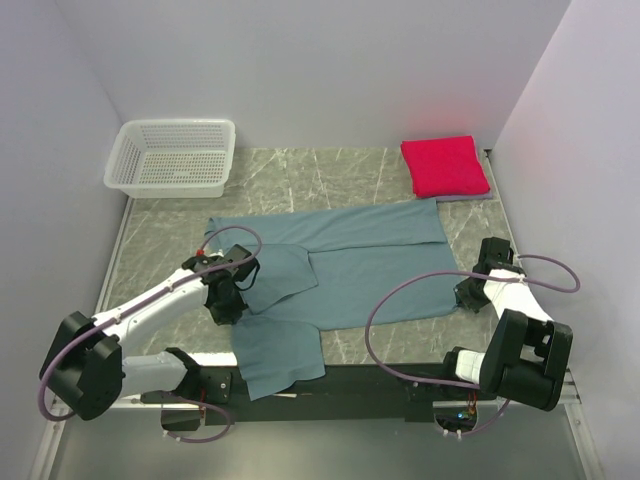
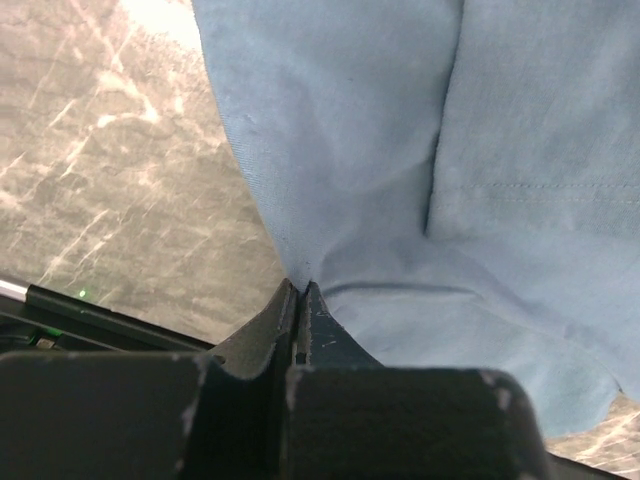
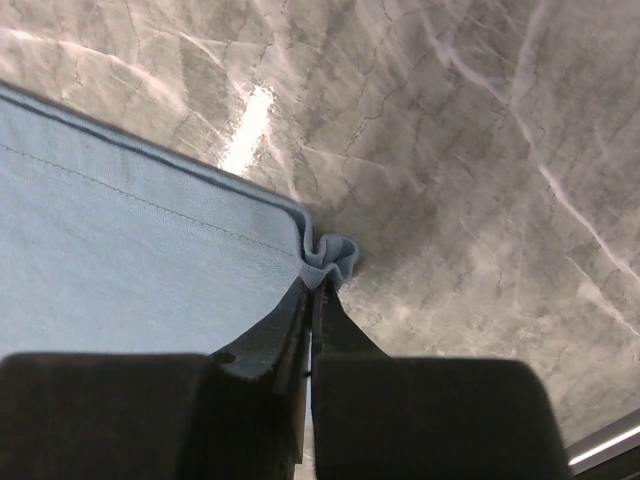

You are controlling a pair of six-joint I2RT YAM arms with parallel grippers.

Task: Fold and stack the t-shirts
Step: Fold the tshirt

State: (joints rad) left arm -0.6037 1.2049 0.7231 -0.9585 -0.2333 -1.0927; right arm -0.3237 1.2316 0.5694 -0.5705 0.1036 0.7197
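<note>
1. Top external: the teal-blue t-shirt (image 1: 360, 265) lies spread across the middle of the worktop (image 1: 300, 180), with one part hanging over the near edge. The left gripper (image 1: 238, 292) is clenched on its left side, and the right gripper (image 1: 466, 294) on its right edge. The folded crimson-pink t-shirt (image 1: 444, 165) sits in the far right corner, and a white basket (image 1: 175, 185) in the far left corner.
2. Left wrist: the fingers (image 2: 268, 335) are pressed together, pinching a fold of blue cloth.
3. Right wrist: the fingers here clamp the bunched corner of the shirt's hem, with marbled worktop beside it.
</note>
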